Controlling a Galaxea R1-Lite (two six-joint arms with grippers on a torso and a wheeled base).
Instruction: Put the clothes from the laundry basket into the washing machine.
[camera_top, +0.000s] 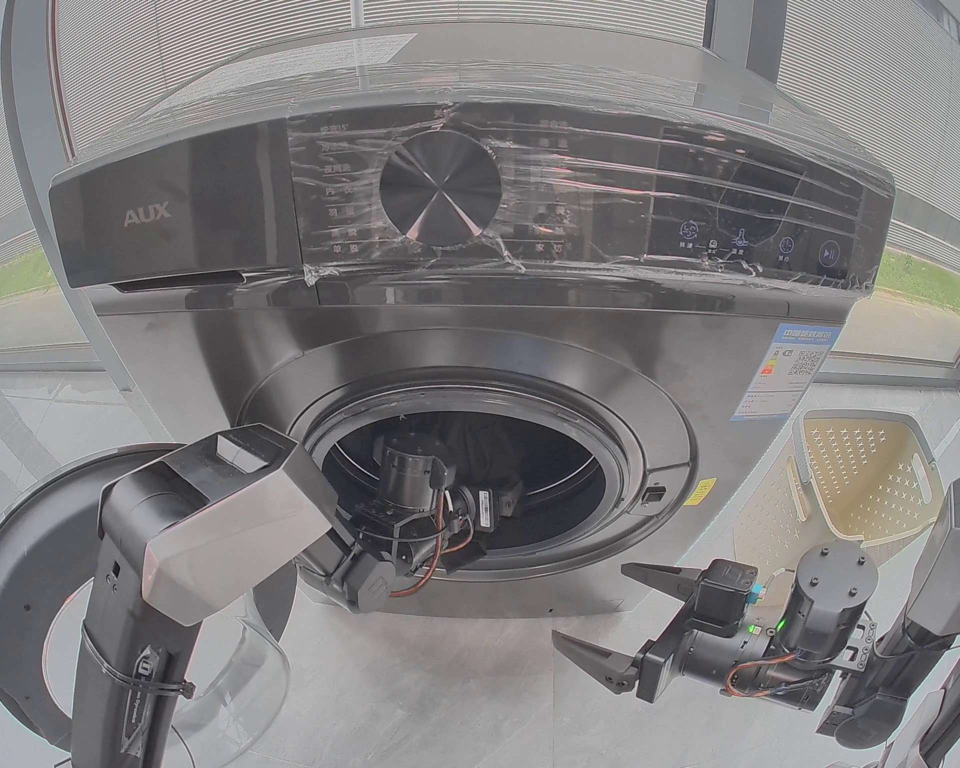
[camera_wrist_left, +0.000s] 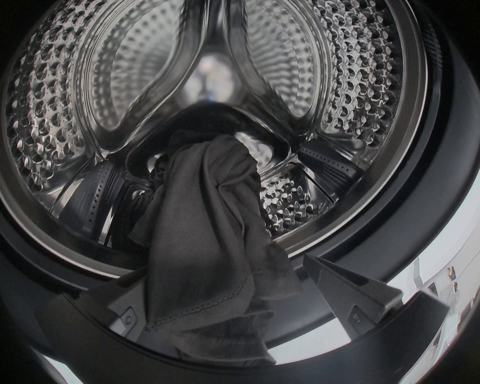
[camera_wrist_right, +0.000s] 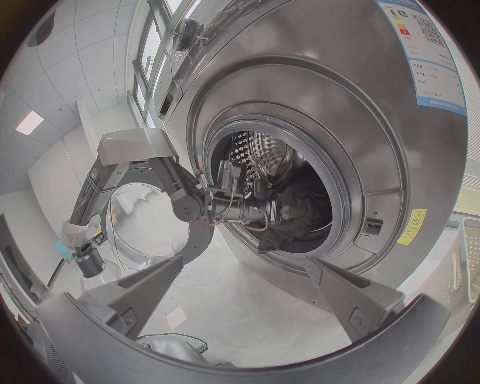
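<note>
two fingers of the left gripper (camera_wrist_left: 225, 265) stand spread wide at the lower rim of the grey front-loading washing machine (camera_top: 480, 340), a dark grey cloth (camera_wrist_left: 210, 225) draped between them and trailing into the dimpled steel drum (camera_wrist_left: 50, 125). the right gripper (camera_top: 590, 603) hangs wide open over the floor (camera_top: 450, 690), near the cream perforated plastic laundry basket (camera_top: 870, 470). the round glass door (camera_top: 40, 560) stands swung open at left.

Laundry corner in a test or demo room, not a lived-in home. 1 front-loading washing machine (camera_top: 480, 330), clear film (camera_top: 580, 150) taped over its control panel (camera_top: 740, 215). Pale tiled floor (camera_top: 450, 680), white panelled ceiling (camera_wrist_right: 75, 60) with 1 flat light (camera_wrist_right: 29, 122), tall windows (camera_wrist_right: 150, 75), grass (camera_top: 925, 280) outside.
</note>
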